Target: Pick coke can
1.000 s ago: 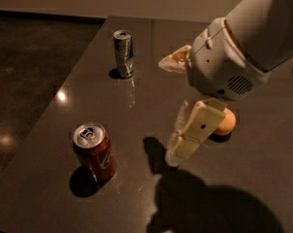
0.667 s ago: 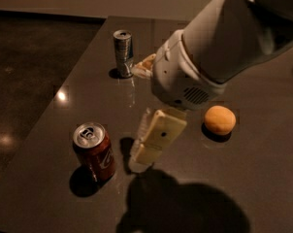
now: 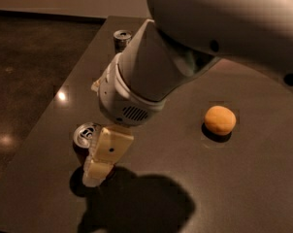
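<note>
Since the frame a moment earlier, we see the arm has swung left across the dark table (image 3: 243, 188), and the gripper (image 3: 92, 130) now sits right over the coke can (image 3: 86, 134), where before it hung beside it. The orange fruit (image 3: 220, 119) is where it was, well apart to the right, and it is now fully uncovered.

We find the coke can near the table's left edge, towards the front. It stands upright with its long axis vertical and its silver top and pull tab facing up at the camera. Only the top and a sliver of the dark red side show, because the lower finger (image 3: 106, 152) crosses in front of its right side and reaches down past it to the tabletop shadow.

We read the claw as released. The other cream finger (image 3: 95, 85) peeks out at the wrist's left edge, well apart from the lower one, and the can's top lies between the two. We cannot tell whether either finger touches the can.

Behind the arm, a silver-grey can (image 3: 121, 38) stands upright near the far edge, half hidden by the wrist housing.
</note>
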Available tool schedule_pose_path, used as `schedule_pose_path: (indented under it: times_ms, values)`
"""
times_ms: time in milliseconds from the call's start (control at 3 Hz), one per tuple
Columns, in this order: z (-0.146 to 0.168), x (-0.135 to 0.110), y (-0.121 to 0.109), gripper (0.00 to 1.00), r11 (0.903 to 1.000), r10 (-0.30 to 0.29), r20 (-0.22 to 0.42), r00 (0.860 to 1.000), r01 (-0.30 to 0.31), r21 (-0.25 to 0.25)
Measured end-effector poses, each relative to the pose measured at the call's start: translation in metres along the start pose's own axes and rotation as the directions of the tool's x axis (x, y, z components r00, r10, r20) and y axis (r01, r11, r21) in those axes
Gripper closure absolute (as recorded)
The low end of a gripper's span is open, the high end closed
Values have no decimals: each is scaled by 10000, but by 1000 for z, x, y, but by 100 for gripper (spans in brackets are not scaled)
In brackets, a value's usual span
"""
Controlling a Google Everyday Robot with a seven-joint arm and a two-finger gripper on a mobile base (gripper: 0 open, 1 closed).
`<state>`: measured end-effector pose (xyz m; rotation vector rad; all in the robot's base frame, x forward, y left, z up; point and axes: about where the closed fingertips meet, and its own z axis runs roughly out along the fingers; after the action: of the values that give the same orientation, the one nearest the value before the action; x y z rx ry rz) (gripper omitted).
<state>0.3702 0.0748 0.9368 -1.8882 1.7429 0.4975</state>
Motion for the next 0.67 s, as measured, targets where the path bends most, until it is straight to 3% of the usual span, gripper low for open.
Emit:
schedule_pose_path:
  times_ms: [667]
  values:
    - [31,2,1,0,9993,-53,-298,9995,42,-370]
